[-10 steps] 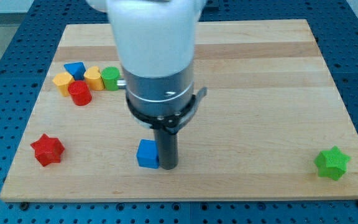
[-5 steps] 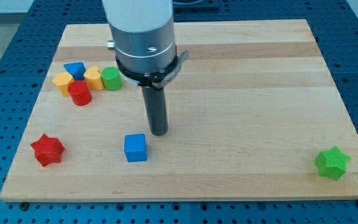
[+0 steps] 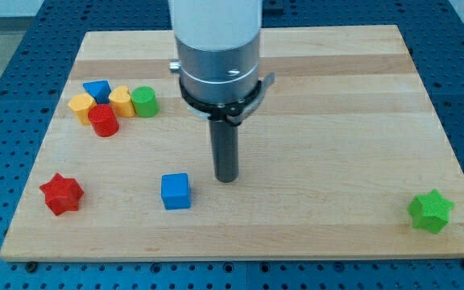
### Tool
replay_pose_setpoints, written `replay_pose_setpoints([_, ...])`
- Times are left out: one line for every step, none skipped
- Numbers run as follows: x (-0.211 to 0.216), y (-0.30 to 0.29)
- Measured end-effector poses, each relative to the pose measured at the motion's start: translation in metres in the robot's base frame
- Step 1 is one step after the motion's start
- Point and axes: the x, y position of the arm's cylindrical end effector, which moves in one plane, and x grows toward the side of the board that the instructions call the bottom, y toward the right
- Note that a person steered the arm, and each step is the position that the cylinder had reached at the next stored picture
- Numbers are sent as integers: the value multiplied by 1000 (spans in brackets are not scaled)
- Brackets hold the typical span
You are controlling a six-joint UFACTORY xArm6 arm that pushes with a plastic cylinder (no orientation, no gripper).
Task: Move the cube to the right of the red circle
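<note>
The blue cube (image 3: 176, 192) sits on the wooden board (image 3: 337, 105) at the lower middle-left. The red circle (image 3: 103, 121), a short cylinder, stands in the cluster at the upper left. My tip (image 3: 227, 178) rests on the board to the right of the cube and slightly above it, apart from it by a clear gap. The arm's white and grey body rises above the tip to the view's top.
Around the red circle are an orange block (image 3: 80, 105), a blue block (image 3: 97, 89), a yellow block (image 3: 122, 101) and a green cylinder (image 3: 144, 101). A red star (image 3: 61, 193) lies at the lower left, a green star (image 3: 431, 211) at the lower right.
My tip pushed the cube a little left, drew back up the view, then shifted right. The cube now sits still, apart from the tip.
</note>
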Motion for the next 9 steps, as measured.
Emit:
replay_pose_setpoints([-2, -16])
replay_pose_setpoints([-6, -29])
replay_pose_setpoints([-11, -42])
replay_pose_setpoints([-18, -58])
replay_pose_setpoints([-27, -74])
replay_pose_setpoints([-35, -90])
replay_pose_setpoints([-40, -104])
replay_pose_setpoints([-40, -130])
replay_pose_setpoints([-40, -148])
